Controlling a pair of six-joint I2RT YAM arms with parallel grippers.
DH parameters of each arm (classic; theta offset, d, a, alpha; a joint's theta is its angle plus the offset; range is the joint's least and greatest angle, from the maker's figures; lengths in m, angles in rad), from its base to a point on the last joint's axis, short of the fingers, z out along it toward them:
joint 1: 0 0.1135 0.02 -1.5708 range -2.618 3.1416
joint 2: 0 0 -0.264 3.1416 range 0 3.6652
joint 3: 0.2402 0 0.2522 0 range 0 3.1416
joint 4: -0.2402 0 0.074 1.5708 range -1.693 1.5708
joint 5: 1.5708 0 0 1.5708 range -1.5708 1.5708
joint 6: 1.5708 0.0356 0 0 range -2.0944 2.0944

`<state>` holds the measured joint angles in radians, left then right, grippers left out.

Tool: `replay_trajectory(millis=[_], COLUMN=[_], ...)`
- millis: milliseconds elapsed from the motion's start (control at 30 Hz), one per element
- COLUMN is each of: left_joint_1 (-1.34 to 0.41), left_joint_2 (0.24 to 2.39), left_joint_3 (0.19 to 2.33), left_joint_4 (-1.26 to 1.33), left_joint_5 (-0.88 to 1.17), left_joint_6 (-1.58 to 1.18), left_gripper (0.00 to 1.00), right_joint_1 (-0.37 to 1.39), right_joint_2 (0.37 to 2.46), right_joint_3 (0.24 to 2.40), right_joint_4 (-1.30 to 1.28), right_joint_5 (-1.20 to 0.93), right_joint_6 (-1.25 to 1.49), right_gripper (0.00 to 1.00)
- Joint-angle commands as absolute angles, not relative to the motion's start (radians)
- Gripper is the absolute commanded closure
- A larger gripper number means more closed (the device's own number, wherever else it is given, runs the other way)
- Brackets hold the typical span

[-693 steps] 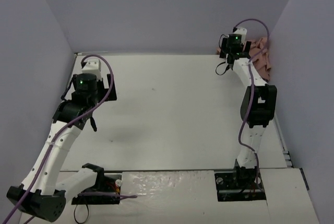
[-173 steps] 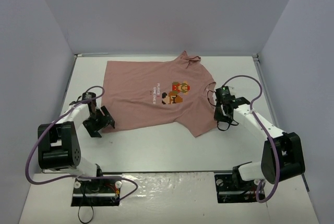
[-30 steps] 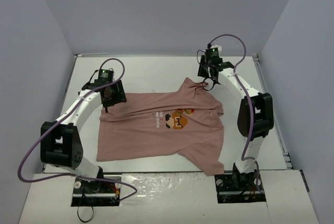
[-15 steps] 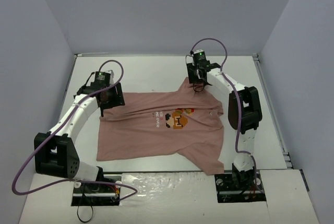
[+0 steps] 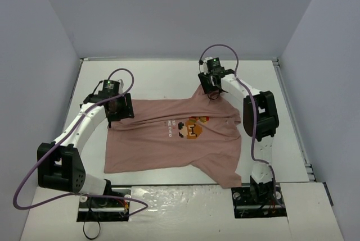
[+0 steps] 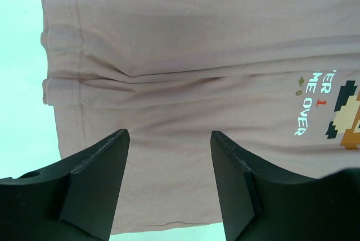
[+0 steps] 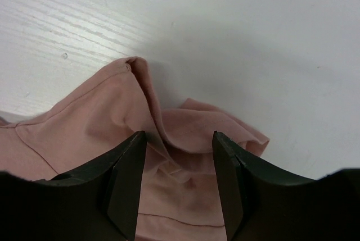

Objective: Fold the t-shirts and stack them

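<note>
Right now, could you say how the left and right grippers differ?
The left gripper hangs over flat, lightly creased cloth by the hem of the t-shirt; the right gripper hangs over a bunched-up sleeve. The left gripper sits nearer the arm bases than the right gripper. Both stand open.

We are seeing a dusty-pink shirt [image 5: 169, 151] on a white table [image 5: 163, 78], whose surface is showing faint grey grain streaks at ten o'clock in the right wrist view. At the shirt's centre a pixel print [image 5: 192, 130] is showing brown, orange, black and white blocks; at its nine o'clock, white text [image 5: 167, 130] is carrying one red character. The stitching [image 6: 73, 39] is matching the pink. We are noting white arms [image 5: 84, 123] with black joints, purple cables [image 5: 26, 174], and a green light [image 5: 108, 84] glowing on each wrist. The left fingers [image 6: 90, 190] and right fingers [image 7: 124, 179] are looking black. The walls [image 5: 169, 10] are reading pale lavender-grey.
</note>
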<state>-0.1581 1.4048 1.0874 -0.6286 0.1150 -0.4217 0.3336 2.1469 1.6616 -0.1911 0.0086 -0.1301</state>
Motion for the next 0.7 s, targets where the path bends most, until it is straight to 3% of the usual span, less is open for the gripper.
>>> replay_trajectory(millis=[0,100,200,333,667], left_joint_1=[-0.164,-0.166,-0.165,-0.164,-0.165], left_joint_2=[1.376,1.381,1.381,1.374,1.353], left_joint_3=[1.098,1.096,1.094,1.091,1.069], left_joint_4=[-0.632,-0.637,-0.644,-0.655,-0.677], left_joint_5=[0.114,0.115,0.110,0.101,0.081], left_joint_6=[-0.403,-0.400,-0.396,-0.388,-0.378], left_gripper=[0.43,0.43,0.43,0.43,0.43], right_joint_1=[0.328,0.327,0.328,0.330,0.334], right_joint_2=[2.151,2.173,2.204,2.252,2.417], right_joint_3=[1.737,1.752,1.776,1.844,2.142], right_joint_4=[-0.172,-0.172,-0.172,-0.173,-0.174], right_joint_5=[-0.040,-0.047,-0.054,-0.063,-0.053], right_joint_6=[-0.198,-0.211,-0.218,-0.231,-0.286], right_gripper=[0.56,0.67,0.87,1.00,1.00])
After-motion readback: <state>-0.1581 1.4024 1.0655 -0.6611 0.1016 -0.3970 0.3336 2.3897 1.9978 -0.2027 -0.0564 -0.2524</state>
